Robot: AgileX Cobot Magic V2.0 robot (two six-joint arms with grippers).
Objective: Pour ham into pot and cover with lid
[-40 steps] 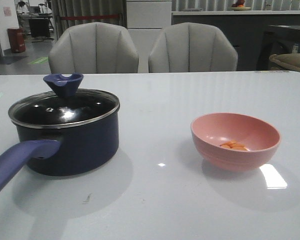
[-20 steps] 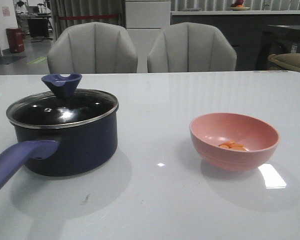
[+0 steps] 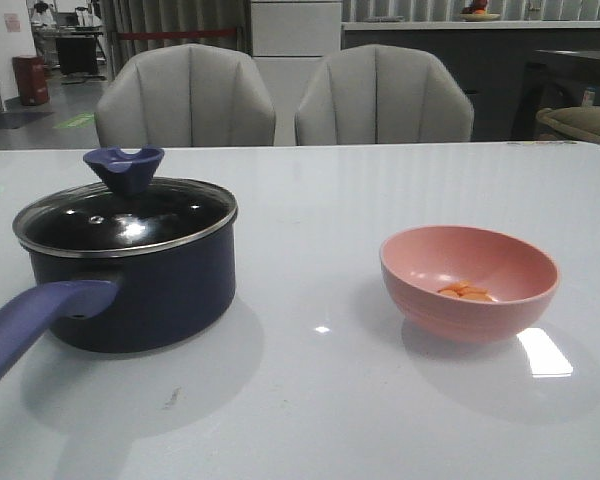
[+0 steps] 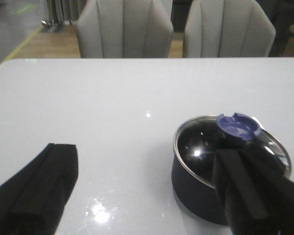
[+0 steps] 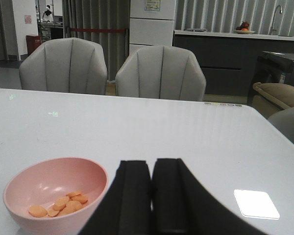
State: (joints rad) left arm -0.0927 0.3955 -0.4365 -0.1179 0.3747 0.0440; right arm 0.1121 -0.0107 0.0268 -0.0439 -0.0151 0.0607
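Observation:
The pot [image 3: 150,290], a dark navy saucepan with a long purple-blue handle [image 3: 30,320], stands on the left of the white table. The lid [image 3: 125,215] with its notched knob [image 3: 125,168] sits on it. The ham [image 3: 467,292], a few flat orange pieces, lies in the pink bowl [image 3: 460,315] on the right. Neither gripper shows in the front view. My left gripper [image 4: 143,152] is open and empty, with the covered pot [image 4: 196,188] behind its one finger [image 4: 240,191]. My right gripper [image 5: 152,166] is shut and empty, beside the bowl [image 5: 49,178] with the ham [image 5: 63,203].
Two grey chairs [image 3: 190,95] [image 3: 380,95] stand behind the table's far edge. The pot's handle reaches toward the front left corner of the table. A bright light patch [image 3: 545,352] lies on the table near the bowl.
The front view shifted very slightly to the left a second ago. The pot, lid, bowl and ham have not moved on the table.

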